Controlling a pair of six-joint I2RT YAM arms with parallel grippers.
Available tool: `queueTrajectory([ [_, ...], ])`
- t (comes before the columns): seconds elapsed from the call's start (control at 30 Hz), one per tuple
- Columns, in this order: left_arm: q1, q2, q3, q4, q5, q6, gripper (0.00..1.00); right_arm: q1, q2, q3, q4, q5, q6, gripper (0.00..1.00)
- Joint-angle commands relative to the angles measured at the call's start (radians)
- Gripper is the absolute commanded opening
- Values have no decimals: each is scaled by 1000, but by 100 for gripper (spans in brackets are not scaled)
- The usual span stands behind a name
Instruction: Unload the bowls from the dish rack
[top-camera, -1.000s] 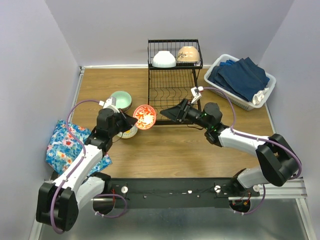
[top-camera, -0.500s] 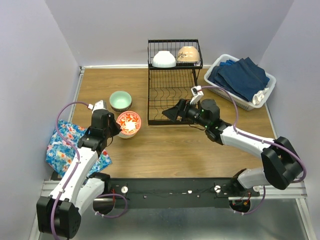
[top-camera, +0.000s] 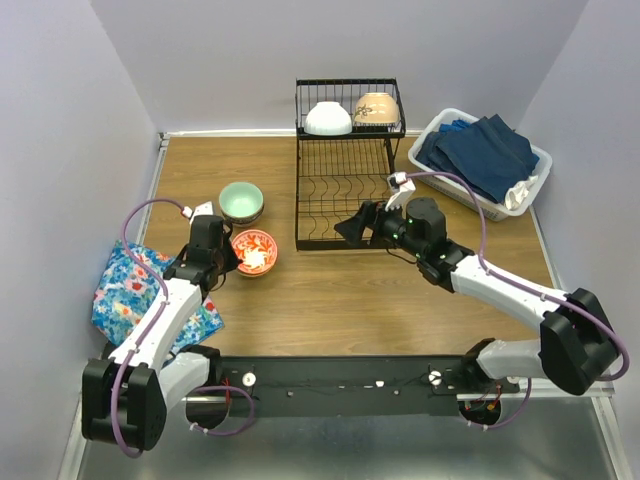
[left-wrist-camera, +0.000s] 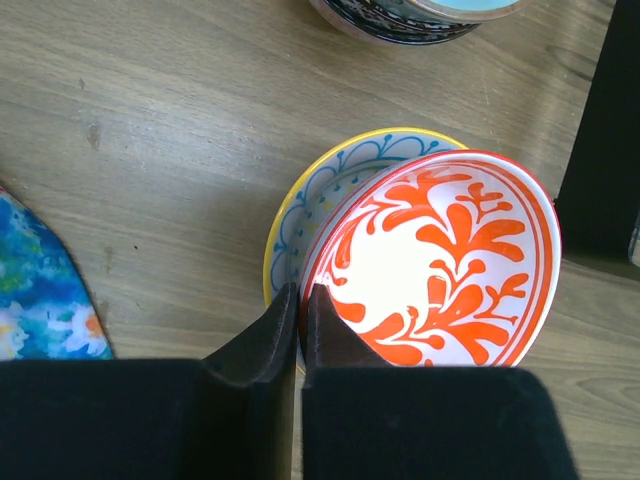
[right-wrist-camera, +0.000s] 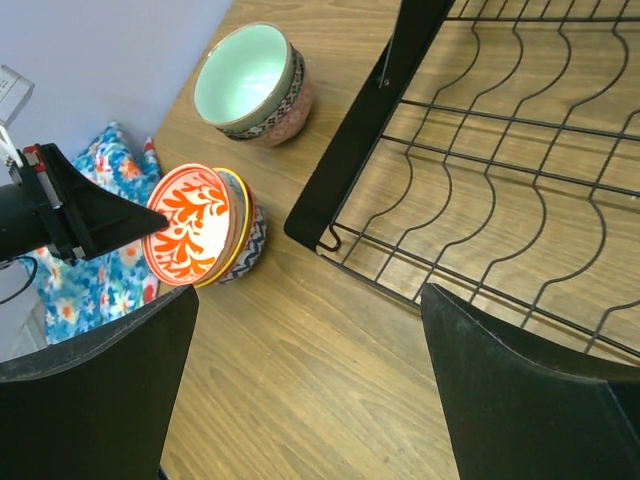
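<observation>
Two bowls, plain white (top-camera: 328, 119) and beige (top-camera: 375, 108), sit on the raised shelf of the dish rack (top-camera: 300, 190), at twelve o'clock on the table (top-camera: 400, 300); not yet unloaded. A red-patterned bowl (left-wrist-camera: 440, 260) leans tilted inside a yellow-rimmed bowl (left-wrist-camera: 300, 200) at nine o'clock from the rack's lower tray, with a mint-green bowl (top-camera: 241, 198) at eleven o'clock from it.

Left gripper (left-wrist-camera: 302, 300): fingers pinched on the red-patterned bowl's near rim.

Right gripper (right-wrist-camera: 310, 290): jaws spread wide, empty, near the tray's front corner.

Assessment: glazed ceramic, rigid, slick, liable to chip, likely light enough for a rim pinch. The white bowl looks upturned; take it by the lower edge, firmly, and set it down gently.
</observation>
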Motion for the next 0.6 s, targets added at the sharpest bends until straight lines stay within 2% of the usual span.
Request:
queueTrajectory([
  [0.0,3,2,28,64,-3,26,28,0,-40,42,-75,58,-85,100],
  [0.03,3,-1,28,64,-3,29,32,2,-41,47,-83,60,-94,100],
  [0.07,3,-4,28,65,-3,31,41,0,-44,53,-91,62,-120,100],
  [0.33,3,-55,41,32,-5,57,73,0,-27,171,-209,137,-243,100],
  [0.37,3,-64,44,24,-5,62,79,0,-24,209,-224,137,-295,100],
  [0.43,3,-94,57,1,-11,80,85,0,-12,257,-279,199,-373,100],
  [0.47,3,-105,58,-7,-20,100,91,0,-5,312,-299,230,-463,100],
  [0.57,3,-153,66,-42,-32,132,94,-8,46,409,-387,357,-653,100],
])
